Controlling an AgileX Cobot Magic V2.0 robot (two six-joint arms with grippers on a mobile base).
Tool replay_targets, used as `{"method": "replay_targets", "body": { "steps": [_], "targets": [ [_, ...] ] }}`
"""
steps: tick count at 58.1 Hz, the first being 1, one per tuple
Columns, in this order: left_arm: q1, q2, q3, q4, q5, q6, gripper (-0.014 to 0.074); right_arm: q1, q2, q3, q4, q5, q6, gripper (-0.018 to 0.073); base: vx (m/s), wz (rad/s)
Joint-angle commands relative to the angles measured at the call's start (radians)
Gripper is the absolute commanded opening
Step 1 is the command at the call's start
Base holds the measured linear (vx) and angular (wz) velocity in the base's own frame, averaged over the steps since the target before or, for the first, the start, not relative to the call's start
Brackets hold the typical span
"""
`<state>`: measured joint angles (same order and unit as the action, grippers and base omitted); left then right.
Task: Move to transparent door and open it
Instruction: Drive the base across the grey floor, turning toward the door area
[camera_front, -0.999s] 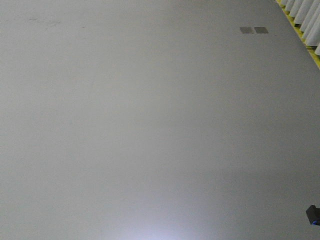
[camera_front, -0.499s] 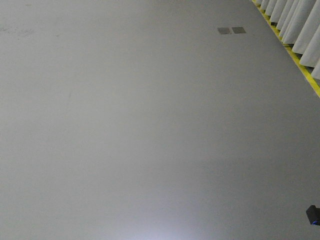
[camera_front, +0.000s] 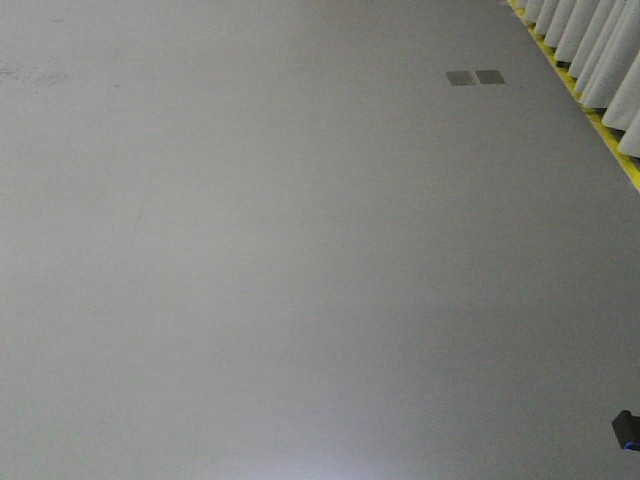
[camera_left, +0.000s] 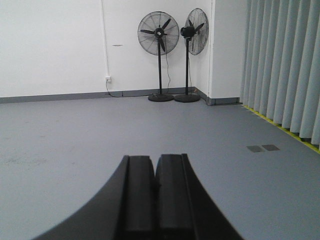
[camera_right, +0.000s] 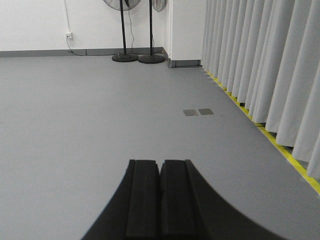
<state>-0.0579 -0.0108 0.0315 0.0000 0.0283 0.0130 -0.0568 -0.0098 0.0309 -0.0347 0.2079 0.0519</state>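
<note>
Left gripper is seen shut, black fingers pressed flat together, nothing held between them. Right gripper is likewise closed tight on nothing. Both are held low over the grey floor, pointed across an open room. The transparent door is not shown in any view, so its place cannot be told. Two small dark floor plates are set side by side in the floor, near a yellow line that is run along the foot of a pale pleated curtain on the right. Ahead of the left wrist, two black pedestal fans are stood just beside each other against the white wall, close to the corner; a wall socket is seen left of them. A small dark object with a blue spot is caught at the lower right edge of the front view; what it is cannot be told.
</note>
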Motion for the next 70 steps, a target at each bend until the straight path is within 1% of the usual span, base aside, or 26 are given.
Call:
{"method": "replay_targets", "body": {
  "steps": [1,38,70],
  "targets": [
    [-0.002,-0.014,0.015,-0.005,-0.085,-0.003,-0.0006,-0.005,-0.015,0.003,-0.004,-0.078,-0.007,-0.0009,0.30,0.07],
    [-0.002,-0.014,0.015,-0.005,-0.085,-0.003,-0.0006,-0.005,-0.015,0.003,-0.004,-0.078,-0.007,-0.0009,0.35,0.09],
    [-0.002,-0.014,0.015,-0.005,-0.085,-0.003,-0.0006,-0.005,-0.015,0.003,-0.004,-0.081,-0.007,-0.0009,0.40,0.00]
  ]
}}
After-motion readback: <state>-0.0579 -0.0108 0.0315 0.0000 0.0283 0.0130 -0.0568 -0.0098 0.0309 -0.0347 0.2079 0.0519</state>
